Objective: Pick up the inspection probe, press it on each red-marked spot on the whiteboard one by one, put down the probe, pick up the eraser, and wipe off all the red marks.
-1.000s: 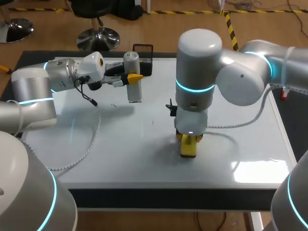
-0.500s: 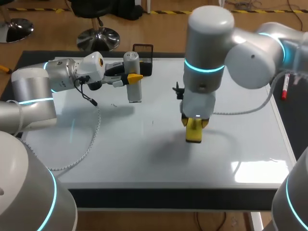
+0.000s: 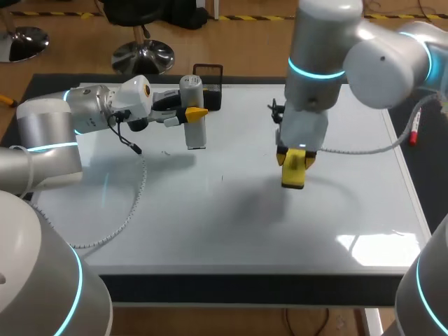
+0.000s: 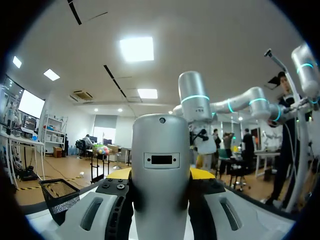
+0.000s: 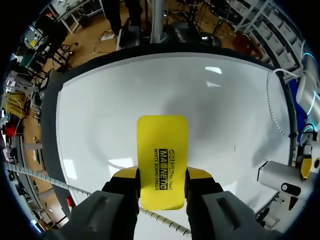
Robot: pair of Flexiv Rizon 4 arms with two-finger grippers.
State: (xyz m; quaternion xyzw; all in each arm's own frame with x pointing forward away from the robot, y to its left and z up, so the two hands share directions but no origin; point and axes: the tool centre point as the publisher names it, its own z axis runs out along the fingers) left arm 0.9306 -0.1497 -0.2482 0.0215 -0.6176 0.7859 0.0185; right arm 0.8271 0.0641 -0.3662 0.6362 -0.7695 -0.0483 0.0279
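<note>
The glossy whiteboard (image 3: 210, 231) covers the bench (image 3: 210, 288), light glaring off its near right. Above its middle the right tool (image 3: 295, 159), pointing straight down, clamps a yellow eraser (image 3: 293, 175). Farther back left, the left tool (image 4: 161, 174), reaching in level, grips the upright grey probe (image 3: 194, 129) near a black mesh basket (image 3: 208, 72).

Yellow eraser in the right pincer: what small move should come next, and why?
Probably lower the eraser and set it down: the right pincer holds it lifted off the whiteboard, and I see no red marks on the board.
</note>
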